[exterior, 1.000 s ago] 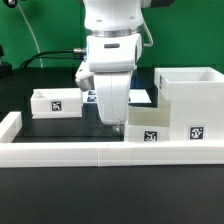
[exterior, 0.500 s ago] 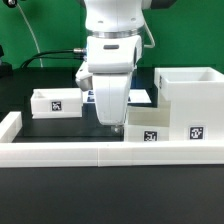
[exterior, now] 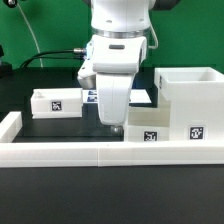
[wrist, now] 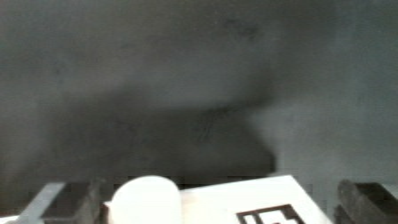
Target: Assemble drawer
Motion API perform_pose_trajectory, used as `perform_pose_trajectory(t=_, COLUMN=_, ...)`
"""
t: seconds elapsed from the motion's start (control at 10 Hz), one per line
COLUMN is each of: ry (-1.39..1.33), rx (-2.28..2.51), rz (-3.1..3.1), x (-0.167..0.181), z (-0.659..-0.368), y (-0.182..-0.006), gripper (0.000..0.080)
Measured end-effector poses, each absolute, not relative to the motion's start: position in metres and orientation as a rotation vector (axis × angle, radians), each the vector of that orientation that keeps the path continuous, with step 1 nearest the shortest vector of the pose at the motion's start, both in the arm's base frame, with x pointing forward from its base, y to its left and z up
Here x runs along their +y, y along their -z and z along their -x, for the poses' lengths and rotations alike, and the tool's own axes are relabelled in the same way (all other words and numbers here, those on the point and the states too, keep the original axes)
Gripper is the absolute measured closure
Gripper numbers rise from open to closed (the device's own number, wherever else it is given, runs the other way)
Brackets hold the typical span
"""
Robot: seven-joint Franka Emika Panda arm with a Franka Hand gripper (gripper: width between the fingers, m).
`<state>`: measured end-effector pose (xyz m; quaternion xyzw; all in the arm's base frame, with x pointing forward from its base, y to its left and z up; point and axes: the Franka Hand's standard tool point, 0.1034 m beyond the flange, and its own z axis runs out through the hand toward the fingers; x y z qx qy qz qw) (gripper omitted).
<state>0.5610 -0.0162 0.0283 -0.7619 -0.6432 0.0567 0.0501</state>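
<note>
black surface point(exterior: 60, 128) | claw point(exterior: 117, 126) low at tray point(exterior: 150, 133) beside housing point(exterior: 190, 100) | grip: cannot tell | step: likely pushing tray into housing | next: push tray further in

Robotics lab bench, not a home or shop. White robot arm point(exterior: 122, 40) fills the top centre. Matte black table point(exterior: 60, 128) is fenced by a low white border wall point(exterior: 60, 152) along the bottom. Green backdrop point(exterior: 45, 25) and black cable point(exterior: 60, 52) upper left. Black-and-white square tags point(exterior: 196, 131) on the white drawer housing point(exterior: 185, 95) and tray point(exterior: 40, 105).
</note>
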Motion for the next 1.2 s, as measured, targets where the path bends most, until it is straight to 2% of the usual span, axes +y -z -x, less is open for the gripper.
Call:
perform_pose_trajectory(t=0.7, ry=-0.165, rx=-2.082, rz=2.187, x=-0.019, z=-0.558, y=-0.022, gripper=0.015)
perform_pose_trajectory(t=1.0, ry=-0.182, rx=-2.048, rz=2.211, x=0.001, z=-0.565, y=-0.019, gripper=0.015)
perform_pose_trajectory(t=1.2, ry=-0.216, rx=-2.026, rz=2.225, x=0.0, z=-0.564, y=-0.02, gripper=0.0148)
